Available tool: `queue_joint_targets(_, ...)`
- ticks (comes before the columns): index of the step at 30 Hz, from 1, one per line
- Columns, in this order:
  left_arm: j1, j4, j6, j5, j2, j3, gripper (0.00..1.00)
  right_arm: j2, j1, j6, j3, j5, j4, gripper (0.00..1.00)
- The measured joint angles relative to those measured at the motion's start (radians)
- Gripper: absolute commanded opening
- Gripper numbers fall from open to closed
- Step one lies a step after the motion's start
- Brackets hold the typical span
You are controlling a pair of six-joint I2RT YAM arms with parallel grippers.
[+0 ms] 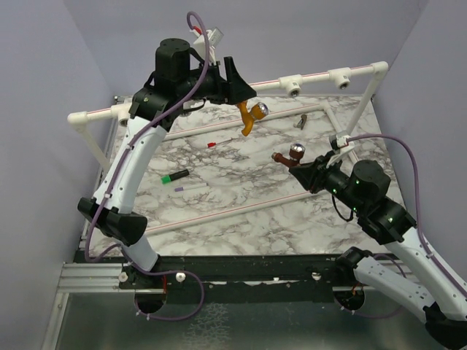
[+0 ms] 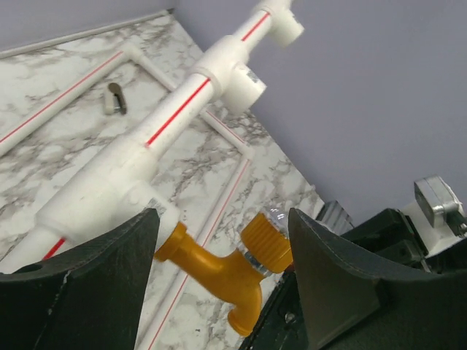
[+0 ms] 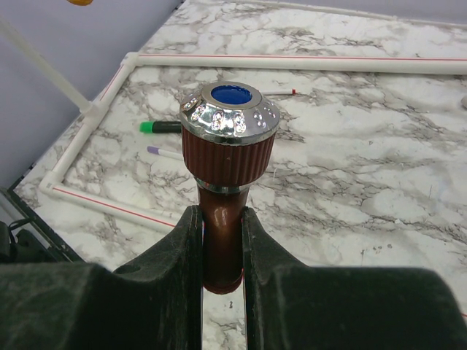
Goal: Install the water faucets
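Note:
The orange-yellow faucet (image 1: 248, 117) with a silver knob hangs from a fitting on the raised white pipe rail (image 1: 314, 76). In the left wrist view its threaded end sits in the fitting of that pipe (image 2: 168, 124), and its body (image 2: 219, 270) lies between my fingers. My left gripper (image 1: 239, 82) (image 2: 222, 248) is open, jaws wide on either side of it; the right finger is close to the knob. My right gripper (image 1: 306, 173) (image 3: 221, 240) is shut on the stem of the dark reddish-brown faucet (image 1: 292, 157) (image 3: 228, 146), held above the table with the silver knob pointing away.
Two free T-fittings (image 1: 293, 86) (image 1: 341, 78) sit further right on the rail. A green marker (image 1: 175, 176), a purple pen (image 1: 191, 187) and a small metal piece (image 1: 300, 122) (image 2: 114, 98) lie on the marble table, inside a flat white pipe frame (image 1: 219, 211).

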Motion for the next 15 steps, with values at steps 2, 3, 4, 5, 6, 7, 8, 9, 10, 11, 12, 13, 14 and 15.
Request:
queue_joint_targets(2,0.0,-0.021,-0.006,-0.064,-0.03,-0.019,0.74,-0.002,0.0,0.0,-0.001,0.0,0.0,0.0)
queue_joint_targets(3,0.0,-0.035,-0.013,-0.1,-0.053,-0.037,0.74,-0.002,0.0,0.0,-0.002,0.0,0.001,0.01)
queue_joint_targets(4,0.0,-0.044,-0.021,-0.131,-0.072,-0.054,0.74,-0.002,0.0,0.0,-0.003,0.0,0.001,0.01)
queue_joint_targets(5,0.002,-0.055,-0.037,-0.168,-0.108,-0.083,0.74,-0.001,0.0,0.0,-0.005,0.0,0.001,0.01)
queue_joint_targets(6,0.002,-0.061,-0.05,-0.19,-0.127,-0.101,0.74,-0.001,0.0,0.0,-0.007,0.0,0.001,0.01)
queue_joint_targets(7,0.002,-0.064,-0.068,-0.21,-0.148,-0.119,0.74,-0.001,0.0,0.0,-0.009,0.0,0.001,0.01)
queue_joint_targets(8,0.002,-0.066,-0.085,-0.229,-0.167,-0.135,0.74,0.0,0.0,0.0,-0.01,0.001,0.001,0.01)
queue_joint_targets(9,0.002,-0.064,-0.105,-0.243,-0.185,-0.153,0.74,0.001,0.0,0.0,-0.01,0.0,0.002,0.01)
queue_joint_targets(10,0.002,-0.059,-0.128,-0.253,-0.202,-0.177,0.74,0.002,0.0,0.0,-0.011,0.0,0.002,0.0)
queue_joint_targets(11,0.002,-0.051,-0.153,-0.261,-0.216,-0.201,0.74,0.002,0.0,0.0,-0.011,0.0,0.003,0.0)
queue_joint_targets(12,0.002,-0.04,-0.175,-0.261,-0.224,-0.221,0.74,0.002,0.0,0.0,-0.013,0.0,0.004,0.01)
queue_joint_targets(13,0.002,-0.028,-0.198,-0.261,-0.229,-0.243,0.74,0.002,0.0,0.0,-0.014,0.0,0.004,0.01)
queue_joint_targets(14,0.002,-0.015,-0.22,-0.261,-0.23,-0.26,0.74,0.002,0.0,0.0,-0.016,0.0,0.004,0.0)
queue_joint_targets(15,0.002,0.001,-0.242,-0.26,-0.229,-0.28,0.74,0.0,0.0,0.0,-0.018,0.001,0.004,0.01)
